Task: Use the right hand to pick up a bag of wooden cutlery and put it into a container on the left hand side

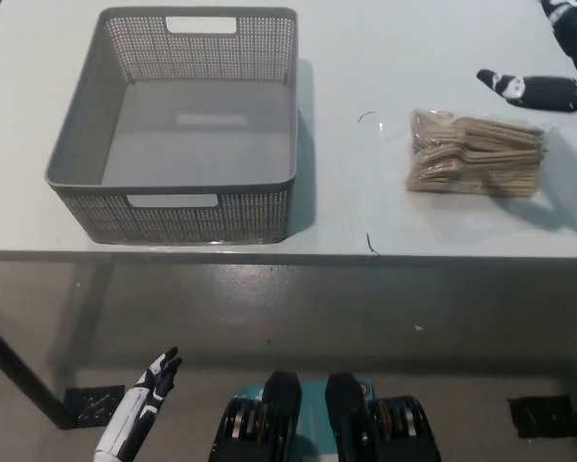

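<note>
A clear bag of wooden cutlery (475,153) lies flat on the white table (384,58), right of centre. My black right hand (550,67) hangs open above the table at the upper right, just beyond the bag's far right corner, touching nothing. A grey perforated basket (182,120) stands on the left of the table, with nothing inside it. My white left hand (139,416) rests low at the bottom left, below the table's front edge, fingers apart.
The table's front edge (288,254) runs across the picture's middle, with grey floor below it. A table leg and its foot (88,404) show at the lower left.
</note>
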